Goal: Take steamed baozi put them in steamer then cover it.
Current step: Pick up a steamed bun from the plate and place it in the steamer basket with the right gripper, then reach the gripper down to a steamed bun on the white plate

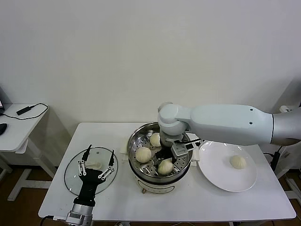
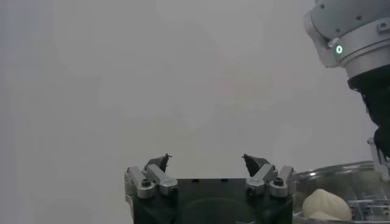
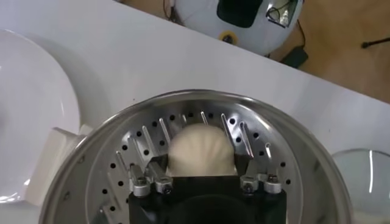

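Buns (image 1: 143, 154) fill the steamer (image 1: 133, 141) on a white table (image 1: 244, 200): three sit on its holed tray, while a fourth (image 1: 238, 162) waits alone on the plate (image 1: 214, 174) just beside the pot. Reaching down into the pot, the right gripper (image 3: 201, 159) has its fingers spread to either side of the nearest bun, and whether the pads touch the dough is hard to tell from the wrist camera. The left gripper (image 1: 96, 168) hovers with jaws wide apart above the glass lid (image 1: 73, 181), which lies flat on the table beside the steamer. Risk lies in the withdrawal: soft dough may cling to a finger and lift or roll the bun against its neighbours, and the arm could clip the steel rim.
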`<state>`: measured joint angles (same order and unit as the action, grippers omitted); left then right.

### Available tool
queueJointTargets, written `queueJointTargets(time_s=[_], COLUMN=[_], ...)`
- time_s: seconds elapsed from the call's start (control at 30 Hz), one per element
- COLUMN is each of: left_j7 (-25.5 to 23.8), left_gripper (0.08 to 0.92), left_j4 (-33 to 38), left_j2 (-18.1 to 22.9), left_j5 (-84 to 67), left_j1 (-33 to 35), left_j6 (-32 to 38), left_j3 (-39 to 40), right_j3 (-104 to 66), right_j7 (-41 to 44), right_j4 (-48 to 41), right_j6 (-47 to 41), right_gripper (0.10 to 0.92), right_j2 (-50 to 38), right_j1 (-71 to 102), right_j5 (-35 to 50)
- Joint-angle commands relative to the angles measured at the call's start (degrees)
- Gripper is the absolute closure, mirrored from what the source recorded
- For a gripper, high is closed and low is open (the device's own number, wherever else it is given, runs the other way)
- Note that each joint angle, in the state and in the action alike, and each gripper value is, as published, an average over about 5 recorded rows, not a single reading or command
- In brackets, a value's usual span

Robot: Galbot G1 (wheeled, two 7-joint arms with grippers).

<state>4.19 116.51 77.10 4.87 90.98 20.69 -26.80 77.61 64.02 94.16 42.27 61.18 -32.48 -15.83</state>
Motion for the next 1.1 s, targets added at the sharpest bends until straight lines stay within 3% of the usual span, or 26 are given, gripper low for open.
queueJointTargets(time_s=[0.03, 0.37, 0.53, 0.87, 1.1], left_j7=[0.1, 0.2, 0.2, 0.2, 0.2], left_gripper=[0.177, 0.177, 0.177, 0.177, 0.177], left_j4=[0.0, -0.1, -0.2, -0.3, 0.0], left_j2=[0.0, 0.0, 0.1, -0.2, -0.3], left_j5=[0.0, 0.0, 0.0, 0.2, 0.1], left_j1=[-0.1, -0.2, -0.3, -0.4, -0.4], left_j6=[0.1, 0.0, 0.0, -0.1, -0.4], left_j3=[0.1, 0.1, 0.2, 1.0, 1.3], right_j3=[0.0, -4.8, -12.1, -11.8, -10.1], right_j7=[0.1, 1.3, 4.0, 8.1, 6.5], right_j4=[0.1, -0.4, -4.2, -24.2, -37.6], right_j6=[0.2, -1.1, -8.9, -32.6, -36.0], right_gripper=[0.223, 0.203, 0.203, 0.203, 0.203], right_j2=[0.4, -3.5, -11.8, -25.3, -28.6], right_j1=[0.5, -1.6, -3.1, -3.9, 3.8], right_j5=[-0.4, 1.4, 7.8, 26.2, 27.6])
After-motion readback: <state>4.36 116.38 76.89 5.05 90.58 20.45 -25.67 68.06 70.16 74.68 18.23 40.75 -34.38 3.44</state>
